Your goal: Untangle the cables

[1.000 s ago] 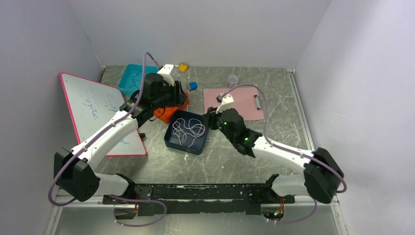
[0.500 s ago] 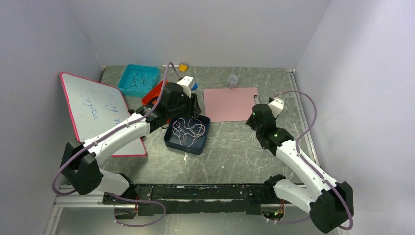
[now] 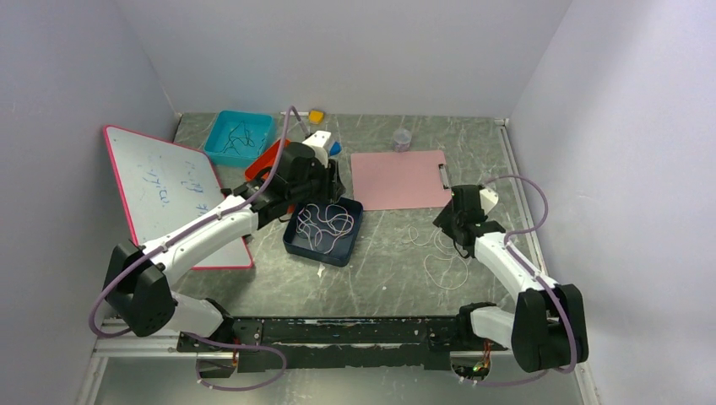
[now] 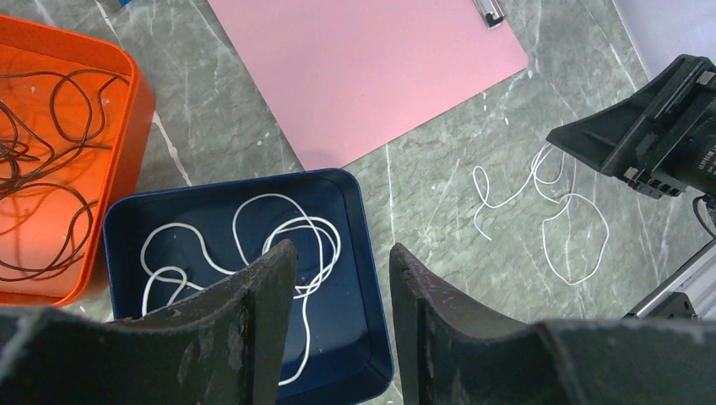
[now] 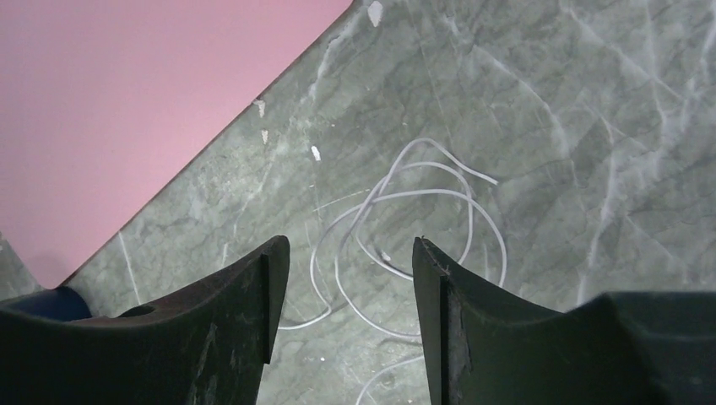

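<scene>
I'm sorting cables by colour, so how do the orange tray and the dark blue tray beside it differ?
Colour: the orange tray is bright orange, while the blue tray is dark navy.
Contents: the orange tray holds thin dark cables in loose loops, and the blue tray holds white cables.
Shared: both are shallow, open, rectangular trays with rounded corners, standing side by side.

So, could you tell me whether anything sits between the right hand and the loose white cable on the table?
Nothing visible does. The right hand hangs open directly above the white cable on the table; the pink clipboard lies off to one side.
</scene>
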